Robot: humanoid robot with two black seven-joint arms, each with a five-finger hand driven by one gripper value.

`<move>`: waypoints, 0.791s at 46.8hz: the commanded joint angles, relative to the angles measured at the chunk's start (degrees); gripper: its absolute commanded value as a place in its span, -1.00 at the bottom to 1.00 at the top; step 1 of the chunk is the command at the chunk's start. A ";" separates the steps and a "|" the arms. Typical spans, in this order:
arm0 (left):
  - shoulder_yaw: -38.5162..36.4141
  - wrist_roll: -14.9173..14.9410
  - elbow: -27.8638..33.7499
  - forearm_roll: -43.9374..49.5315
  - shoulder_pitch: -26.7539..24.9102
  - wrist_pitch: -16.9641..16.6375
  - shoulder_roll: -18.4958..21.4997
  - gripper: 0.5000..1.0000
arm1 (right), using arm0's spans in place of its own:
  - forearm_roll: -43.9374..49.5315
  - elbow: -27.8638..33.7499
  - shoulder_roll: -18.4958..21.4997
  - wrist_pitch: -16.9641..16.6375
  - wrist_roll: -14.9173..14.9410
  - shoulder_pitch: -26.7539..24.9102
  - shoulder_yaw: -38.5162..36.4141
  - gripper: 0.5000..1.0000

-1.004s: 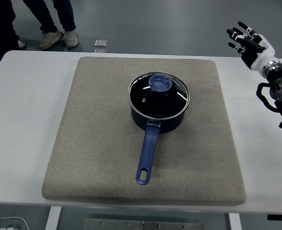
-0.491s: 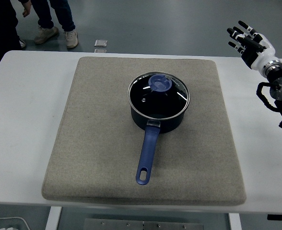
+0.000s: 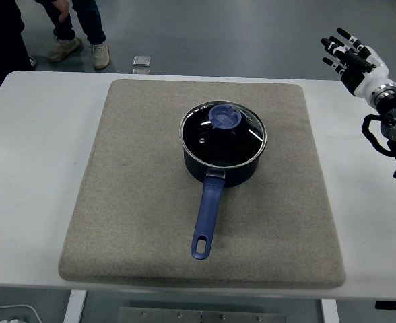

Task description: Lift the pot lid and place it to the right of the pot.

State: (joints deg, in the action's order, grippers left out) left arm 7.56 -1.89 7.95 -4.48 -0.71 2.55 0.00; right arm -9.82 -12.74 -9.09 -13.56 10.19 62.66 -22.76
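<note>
Spread fingers (image 3: pixel 339 48), black-tipped and fanned apart, top the right hand (image 3: pixel 353 62), which holds nothing and is raised at the far right edge of the view, above the table's far right corner. Its palm reads as white and black, though at this distance the finer joints are hard to make out. Below it the black right arm (image 3: pixel 393 138) runs down along the picture's right edge, well apart from the pot.

On the white table (image 3: pixel 29 168) lies a large grey-beige mat (image 3: pixel 130 202), and the pot (image 3: pixel 222 165) stands near the mat's middle, a little toward the far side. It is dark blue, with a long blue handle (image 3: pixel 207 219) pointing toward the near edge of the table. The pot lid (image 3: pixel 242 138) sits squarely on the pot, glass with a metal rim, and its blue knob (image 3: pixel 223 117) lies toward the far side of the lid. The stretch of mat to the right of the pot is bare.

Beyond the table's far edge, a person's legs and shoes (image 3: pixel 83 50) show at the upper left, and a small pale object (image 3: pixel 141 64) lies on the floor nearby.
</note>
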 commanded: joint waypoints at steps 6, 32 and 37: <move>0.00 -0.04 -0.04 0.00 0.00 0.00 0.00 1.00 | 0.07 0.17 -0.14 0.02 0.01 0.18 0.09 0.61; 0.00 -0.04 -0.04 0.00 0.00 0.00 0.00 1.00 | 0.07 0.26 -1.80 0.11 0.01 0.18 0.44 0.60; 0.00 -0.04 -0.04 0.00 0.00 0.00 0.00 1.00 | 0.07 0.35 -1.81 0.20 -0.08 0.27 0.53 0.60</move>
State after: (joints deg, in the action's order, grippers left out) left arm 7.56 -1.94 7.91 -4.48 -0.69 2.55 0.00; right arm -9.72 -12.43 -10.92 -13.42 10.20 62.87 -22.29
